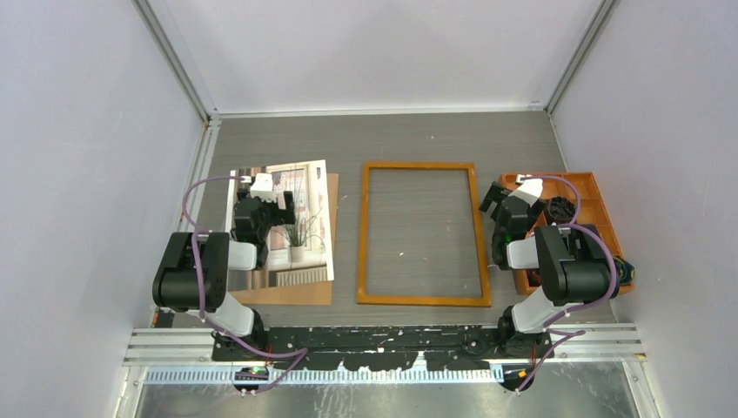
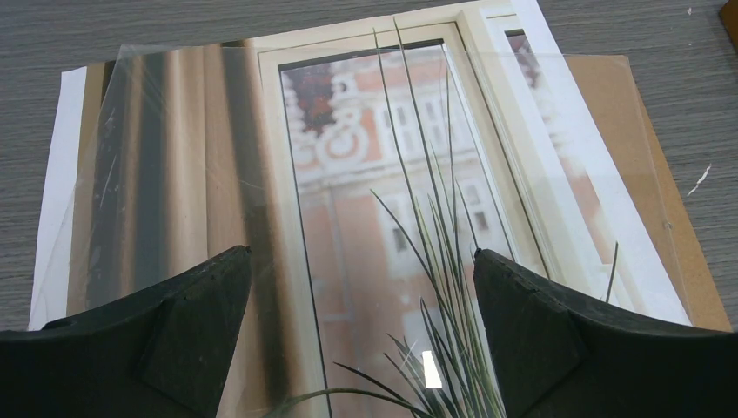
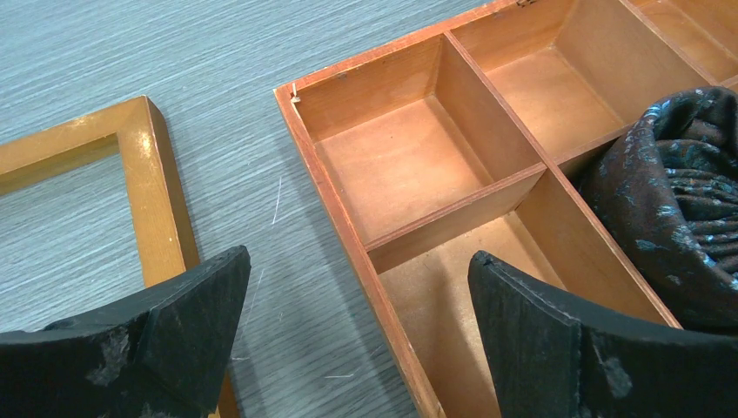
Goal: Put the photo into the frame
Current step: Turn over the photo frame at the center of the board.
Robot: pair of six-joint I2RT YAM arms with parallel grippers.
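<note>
Bright even overhead light, soft shadows, glare on the photo (image 2: pixel 365 218), sharp views, near jaws blurred

Orange-brown frame (image 1: pixel 423 167), beige-and-brick-red photo (image 2: pixel 365 174) with green grass, dark blue-speckled cloth (image 3: pixel 679 174) in orange tray (image 3: pixel 348 218).
</note>
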